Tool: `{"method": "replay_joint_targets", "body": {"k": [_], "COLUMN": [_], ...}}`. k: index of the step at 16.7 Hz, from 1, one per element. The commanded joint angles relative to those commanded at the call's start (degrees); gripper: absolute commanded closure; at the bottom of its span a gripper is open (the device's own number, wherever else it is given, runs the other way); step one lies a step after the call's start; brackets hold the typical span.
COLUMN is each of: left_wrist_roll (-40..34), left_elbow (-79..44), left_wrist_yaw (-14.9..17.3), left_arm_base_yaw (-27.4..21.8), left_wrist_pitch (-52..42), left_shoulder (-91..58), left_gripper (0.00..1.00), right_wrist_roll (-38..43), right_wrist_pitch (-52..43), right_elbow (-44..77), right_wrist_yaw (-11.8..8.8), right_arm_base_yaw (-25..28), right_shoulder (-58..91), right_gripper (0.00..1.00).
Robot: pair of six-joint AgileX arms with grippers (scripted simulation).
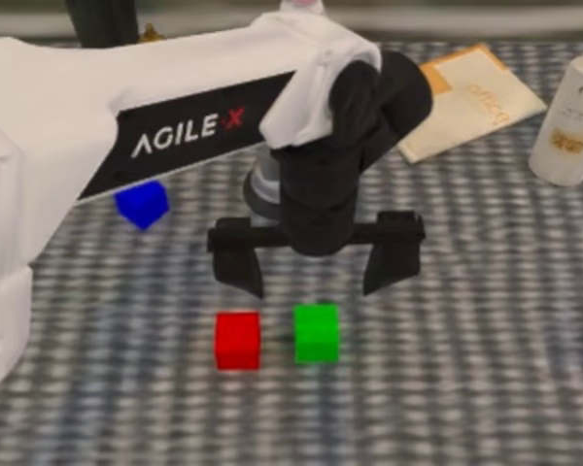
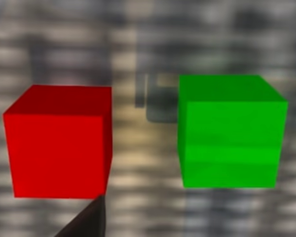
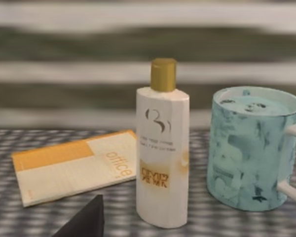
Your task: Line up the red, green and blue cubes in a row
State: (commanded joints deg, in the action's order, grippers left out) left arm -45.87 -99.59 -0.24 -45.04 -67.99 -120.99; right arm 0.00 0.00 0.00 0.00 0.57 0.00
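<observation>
The left pincer (image 1: 315, 272) hung open above the red cube (image 1: 237, 340) and green cube (image 1: 316, 333), both probably light, rigid, best gripped on flat opposite faces.

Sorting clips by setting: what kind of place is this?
Probably a rendered tabletop test scene: a grey woven table surface holds plain red, green and blue cubes beside household clutter, a bottle and mug.
</observation>
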Motion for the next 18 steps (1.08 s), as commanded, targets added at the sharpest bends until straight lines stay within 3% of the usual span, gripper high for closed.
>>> {"method": "replay_joint_targets", "body": {"k": [4, 8, 11, 18], "left_wrist_roll": [0.73, 8.99, 20.5, 55.5], "left_elbow": [-0.28, -4.09, -8.43, -19.11], "left_wrist_yaw": [-0.01, 0.0, 0.15, 0.49], "left_arm_base_yaw": [-0.01, 3.66, 8.64, 22.98], "left_wrist_pitch": [0.03, -1.33, -3.09, -7.22], "left_shoulder": [-0.46, -3.15, -6.46, -14.22], "left_gripper": [0.0, 0.0, 0.0, 0.0], "right_wrist_roll": [0.0, 0.0, 0.0, 0.0], "right_wrist_pitch": [0.0, 0.0, 0.0, 0.0], "right_elbow": [0.0, 0.0, 0.0, 0.0], "right_wrist_yaw": [0.0, 0.0, 0.0, 0.0], "right_arm_base_yaw": [0.0, 0.0, 0.0, 0.0], "right_shoulder": [0.0, 0.0, 0.0, 0.0], "right_gripper": [0.0, 0.0, 0.0, 0.0]}}
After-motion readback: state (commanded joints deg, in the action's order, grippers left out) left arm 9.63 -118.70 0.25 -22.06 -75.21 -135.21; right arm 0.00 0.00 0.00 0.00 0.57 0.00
